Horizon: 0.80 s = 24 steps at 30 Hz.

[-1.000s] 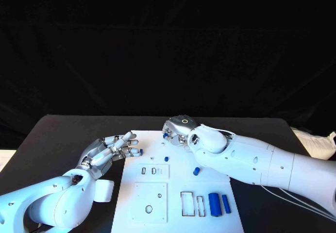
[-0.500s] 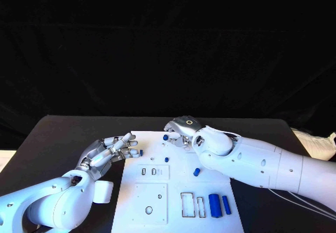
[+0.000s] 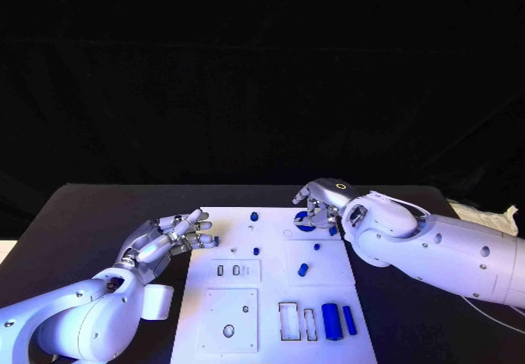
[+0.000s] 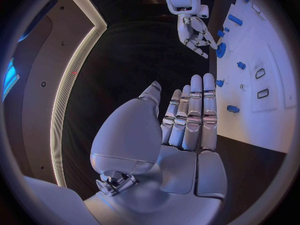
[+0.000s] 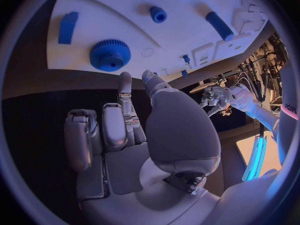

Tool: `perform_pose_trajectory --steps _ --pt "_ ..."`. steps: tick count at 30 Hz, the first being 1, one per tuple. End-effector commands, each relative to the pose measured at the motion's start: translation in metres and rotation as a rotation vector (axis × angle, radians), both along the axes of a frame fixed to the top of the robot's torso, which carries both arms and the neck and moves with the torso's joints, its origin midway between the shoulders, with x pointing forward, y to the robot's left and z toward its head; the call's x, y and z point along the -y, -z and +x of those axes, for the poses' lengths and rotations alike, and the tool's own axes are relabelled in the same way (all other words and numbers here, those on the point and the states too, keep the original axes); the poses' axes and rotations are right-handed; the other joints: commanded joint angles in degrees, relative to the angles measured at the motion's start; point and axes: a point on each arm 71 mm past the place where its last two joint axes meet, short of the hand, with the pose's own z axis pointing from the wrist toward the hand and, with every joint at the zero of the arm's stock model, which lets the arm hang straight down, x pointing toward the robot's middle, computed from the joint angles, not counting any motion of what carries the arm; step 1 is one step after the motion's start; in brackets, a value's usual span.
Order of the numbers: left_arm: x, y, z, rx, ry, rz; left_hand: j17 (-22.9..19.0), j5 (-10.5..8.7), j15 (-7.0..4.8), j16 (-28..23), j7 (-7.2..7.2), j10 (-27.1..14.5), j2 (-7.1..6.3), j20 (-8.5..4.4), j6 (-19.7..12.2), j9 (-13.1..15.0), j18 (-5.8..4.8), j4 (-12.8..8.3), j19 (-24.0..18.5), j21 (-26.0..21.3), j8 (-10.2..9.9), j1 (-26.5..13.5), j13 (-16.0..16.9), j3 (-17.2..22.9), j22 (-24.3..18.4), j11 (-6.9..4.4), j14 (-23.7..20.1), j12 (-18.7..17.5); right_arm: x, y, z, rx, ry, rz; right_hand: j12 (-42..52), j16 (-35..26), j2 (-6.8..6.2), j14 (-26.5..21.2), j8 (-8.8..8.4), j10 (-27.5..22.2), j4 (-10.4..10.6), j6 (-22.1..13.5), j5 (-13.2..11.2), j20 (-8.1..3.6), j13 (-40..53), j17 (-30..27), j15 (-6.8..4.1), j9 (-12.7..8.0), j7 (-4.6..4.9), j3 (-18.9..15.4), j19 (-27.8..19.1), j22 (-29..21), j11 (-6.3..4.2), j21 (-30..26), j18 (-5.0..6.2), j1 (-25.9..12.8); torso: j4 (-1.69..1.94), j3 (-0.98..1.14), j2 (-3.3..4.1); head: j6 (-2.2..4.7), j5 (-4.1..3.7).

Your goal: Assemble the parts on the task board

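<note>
The white task board (image 3: 274, 303) lies in the middle of the black table. A blue gear (image 3: 305, 221) (image 5: 110, 54) lies flat near the board's far right corner. My right hand (image 3: 321, 199) (image 5: 140, 130) hovers just beyond it with fingers curled, holding nothing. My left hand (image 3: 170, 235) (image 4: 187, 130) hangs at the board's left edge, fingers straight and empty. A small blue peg (image 3: 217, 241) (image 4: 232, 108) sits on the board close to its fingertips. Two long blue bars (image 3: 331, 320) lie at the near right, and small blue pieces (image 3: 303, 269) dot the middle.
Rectangular slots (image 3: 291, 319) and an oval hole (image 3: 229, 331) open in the board's near half. Bare black table (image 3: 88, 220) stretches to the left and right of the board. The board (image 5: 169, 40) (image 4: 262, 95) also shows past each hand's fingers.
My right hand has moved to the right along the board's far edge, and the blue gear now shows below it. The left hand has hardly moved.
</note>
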Motion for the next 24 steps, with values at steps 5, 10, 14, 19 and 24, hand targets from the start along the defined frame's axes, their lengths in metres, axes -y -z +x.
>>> perform_pose_trajectory --steps 5,10,14,19,24 --pt "0.002 -0.001 -0.001 0.004 0.023 -0.017 0.11 -0.18 0.14 -0.19 0.44 -0.19 0.02 0.24 0.00 -0.07 0.05 -0.34 0.25 0.33 -0.24 0.62 -0.09 0.03 0.10 0.29 -0.16 -0.20 0.020 0.011 0.001 -0.171 0.124 -0.021 22.10 5.09 1.08 2.59 -0.04 -3.20 7.56 -1.32 -0.47 0.77 27.16 7.85 0.57 0.12 0.58 -9.15 1.37 7.70 0.75 1.15 -1.39 6.08 -0.05 -0.02 -0.08 -0.06 -0.18" --pt "0.002 -0.001 -0.001 0.004 0.023 -0.017 0.11 -0.18 0.14 -0.19 0.44 -0.19 0.02 0.24 0.00 -0.07 0.05 -0.34 0.25 0.33 -0.24 0.62 -0.09 0.03 0.10 0.29 -0.16 -0.20 0.026 0.012 0.004 -0.160 0.164 -0.031 28.27 6.11 1.71 2.80 0.02 -3.27 7.43 -1.21 0.76 0.90 34.53 9.67 0.68 0.19 0.67 -8.97 1.85 8.51 0.85 1.49 -1.55 6.75 -0.02 -0.04 -0.01 -0.06 -0.19" --pt "0.002 -0.001 -0.001 0.003 0.023 -0.017 0.11 -0.18 0.14 -0.19 0.44 -0.19 0.02 0.24 0.00 -0.07 0.05 -0.34 0.25 0.33 -0.24 0.62 -0.09 0.03 0.10 0.29 -0.16 -0.20 0.026 0.013 0.006 -0.156 0.178 -0.031 30.95 6.55 2.20 2.89 0.08 -3.17 7.36 -0.92 1.55 0.93 37.77 10.44 0.70 0.26 0.64 -8.67 2.17 9.01 0.85 1.69 -1.65 7.17 -0.06 -0.03 0.04 -0.14 -0.13" --pt "0.002 -0.001 -0.001 0.003 0.024 -0.017 0.11 -0.18 0.14 -0.19 0.44 -0.19 0.02 0.24 0.00 -0.07 0.05 -0.34 0.25 0.33 -0.24 0.62 -0.09 0.03 0.10 0.29 -0.16 -0.20 0.022 0.014 0.008 -0.157 0.175 -0.026 34.15 6.84 2.84 2.94 0.33 -2.49 7.30 -0.17 1.83 0.91 41.16 10.94 0.65 0.40 0.52 -8.44 2.37 9.33 0.76 1.83 -1.72 7.21 0.01 -0.03 0.01 -0.17 -0.11" --pt "0.002 -0.001 0.000 0.002 0.024 -0.017 0.11 -0.18 0.14 -0.19 0.44 -0.19 0.02 0.24 0.00 -0.07 0.05 -0.34 0.25 0.33 -0.24 0.62 -0.09 0.03 0.10 0.29 -0.16 -0.20 0.020 0.015 0.008 -0.162 0.175 -0.023 37.19 7.22 3.36 3.04 0.50 -1.72 7.25 0.44 2.04 0.88 44.28 11.66 0.60 0.49 0.42 -8.38 2.65 9.76 0.70 2.00 -1.81 6.98 0.01 -0.07 -0.01 -0.19 -0.14"
